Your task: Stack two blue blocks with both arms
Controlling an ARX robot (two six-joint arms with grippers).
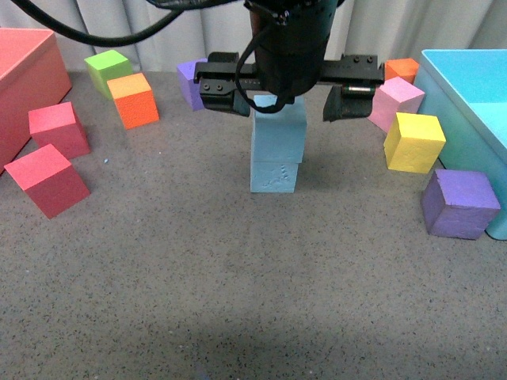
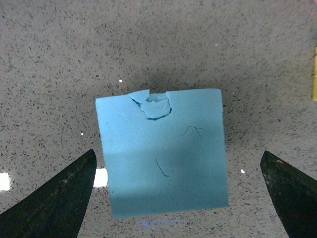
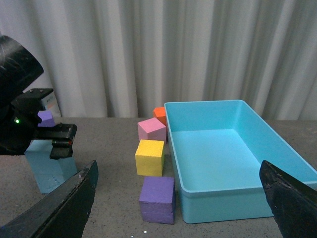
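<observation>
Rightward of the green cube [image 1: 108,70], on the grey surface [image 1: 238,301], upper blue block [image 1: 279,131] atop lower blue block [image 1: 274,176], straddled untouched by wide-open, empty left hand [image 1: 283,104]; yellow cube [image 1: 414,142] beyond; right hand [image 3: 177,171] equally spread, gripping nothing.

Soft even light, sharp views; a shadow dims part of the upper blue block [image 2: 163,148]

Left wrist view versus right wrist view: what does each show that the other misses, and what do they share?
Left wrist only: the upper blue block's top face, torn at one edge, with gaps to both fingers. Right wrist only: turquoise bin, pink cube, purple cube, orange cube, curtain. Both: that block, the open left gripper over it, the grey table, the yellow cube (a sliver in the left wrist view).
</observation>
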